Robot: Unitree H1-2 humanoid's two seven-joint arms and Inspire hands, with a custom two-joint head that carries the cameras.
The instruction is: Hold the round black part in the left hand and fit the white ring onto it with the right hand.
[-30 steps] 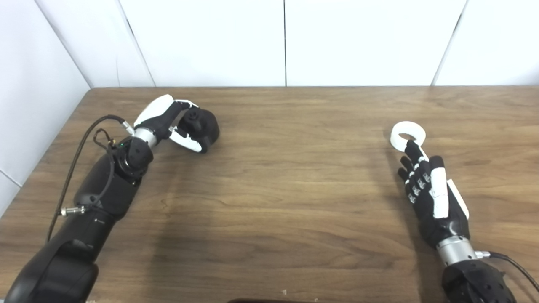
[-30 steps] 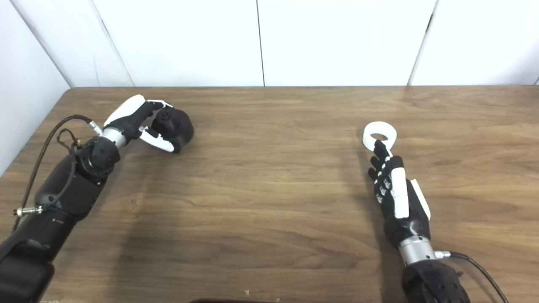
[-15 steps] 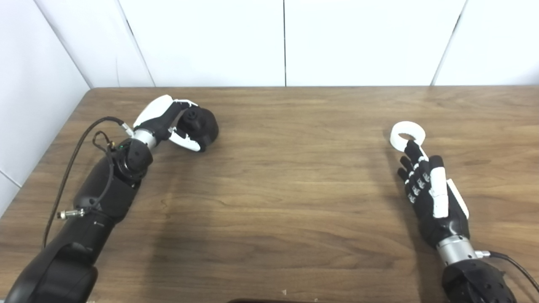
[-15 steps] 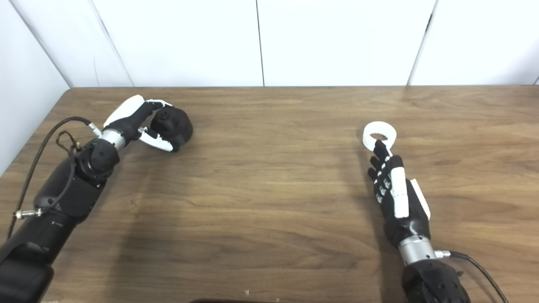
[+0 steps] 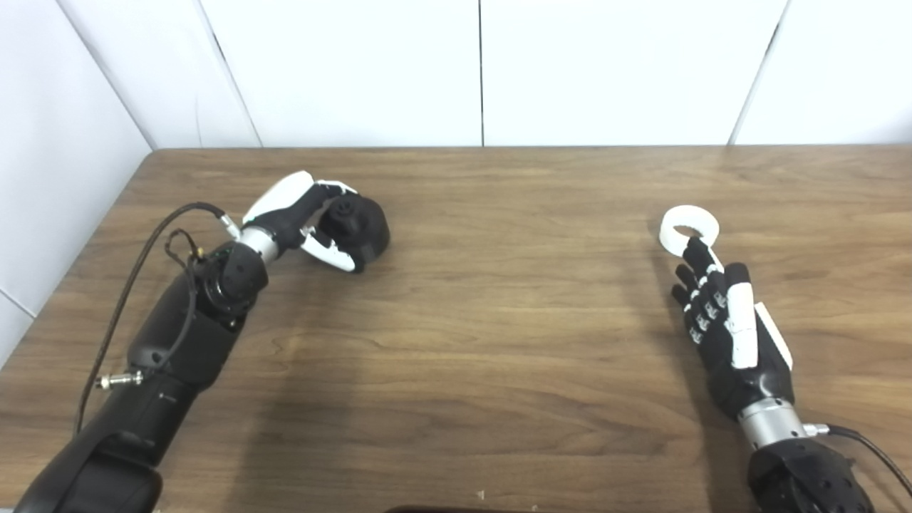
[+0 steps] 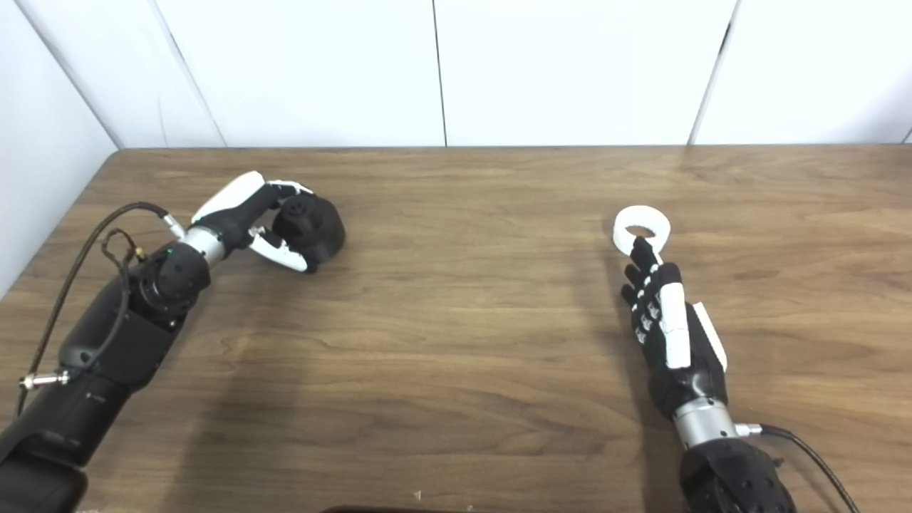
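Observation:
The round black part (image 5: 360,226) is at the table's left, wrapped by my left hand (image 5: 308,216), whose fingers and thumb close around it. The white ring (image 5: 689,228) lies flat on the wood at the right. My right hand (image 5: 727,320) hovers just in front of the ring, fingers stretched out and apart, one fingertip pointing toward the ring's near edge. It holds nothing.
The wooden table (image 5: 499,306) runs back to white wall panels (image 5: 482,71). A black cable (image 5: 142,242) loops off my left forearm. Another cable (image 5: 866,445) leaves my right wrist at the lower right.
My left hand has carried the black part a short way right and toward me. The right hand and the ring have stayed put.

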